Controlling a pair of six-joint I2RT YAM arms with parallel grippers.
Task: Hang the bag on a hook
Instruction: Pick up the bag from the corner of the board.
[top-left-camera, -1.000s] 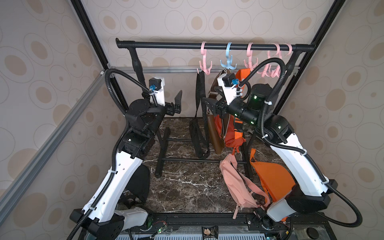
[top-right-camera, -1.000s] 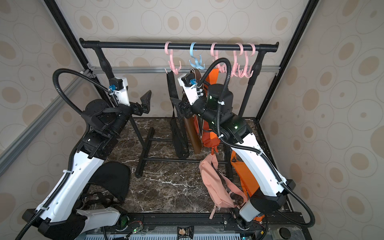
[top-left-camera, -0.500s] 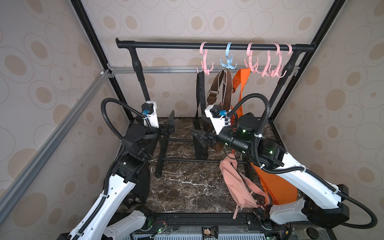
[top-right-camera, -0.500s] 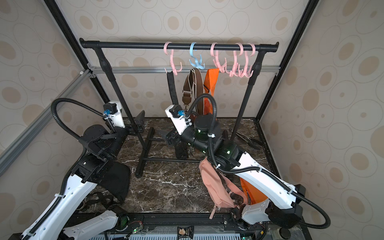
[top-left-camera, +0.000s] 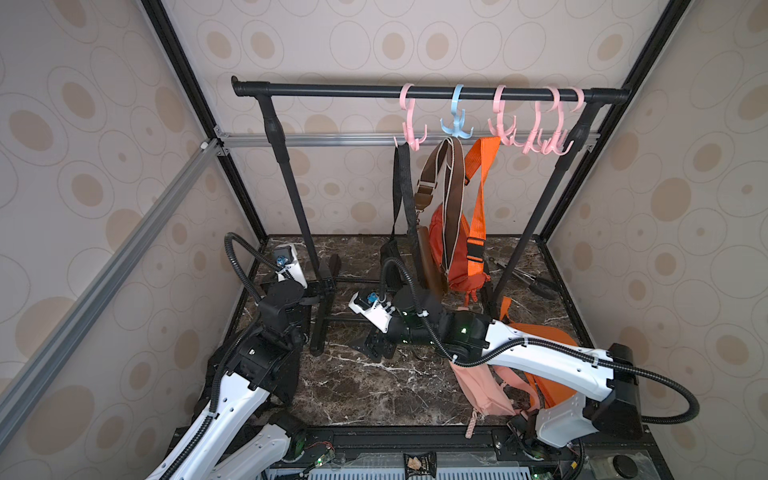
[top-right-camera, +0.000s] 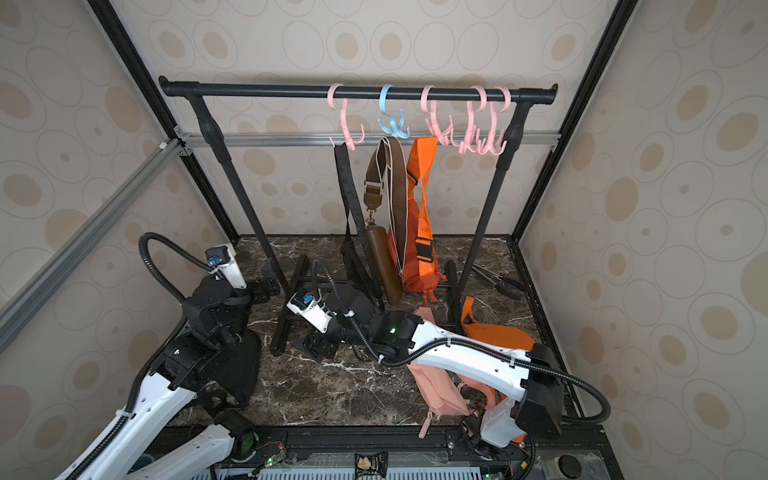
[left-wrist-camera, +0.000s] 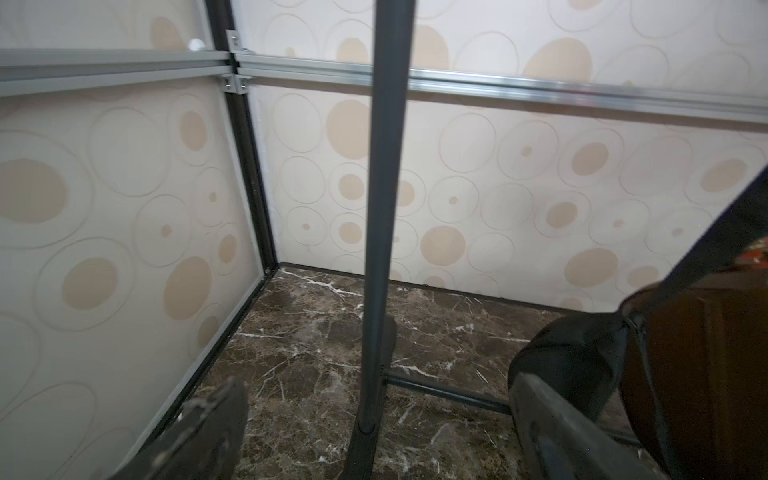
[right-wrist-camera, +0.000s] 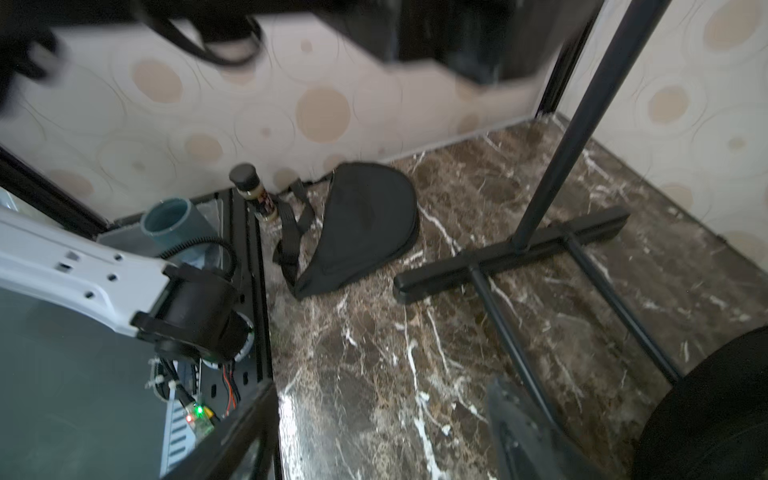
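Three bags lie on the dark marble table (top-left-camera: 374, 386), not yet hung. A black half-round fabric bag (right-wrist-camera: 361, 224) is beside the base of the left arm. A pink fabric bag (top-left-camera: 478, 388) and an orange fabric bag (top-left-camera: 544, 334) lie close together under the right arm. I cannot tell which one is meant; the right wrist view looks toward the black one.

The left tool (top-right-camera: 264, 287) stands wide open and empty, near the left post of the black metal rack (top-left-camera: 332, 89). The right tool (top-left-camera: 376, 344) is well above the table with its fingers apart, and it holds nothing.

These bags look light, soft and limp, so I think the body will sag and swing when lifted. The best place to take hold is probably the webbing strap, near the top of its loop, so that the loop stays open for the hook. Smooth webbing may slide between the fingers.

I count six bags: two black, two orange, one brown, one pink. Three of them hang already: a black bag on a long strap (top-left-camera: 401, 187), a brown leather-like bag (top-left-camera: 428, 257) and an orange bag with a buckle (top-left-camera: 457, 249). There are five hooks on the rack, one light blue plastic hook (top-left-camera: 457, 124) and four pink plastic hooks (top-left-camera: 409, 124). The pink ones at the right end overlap.
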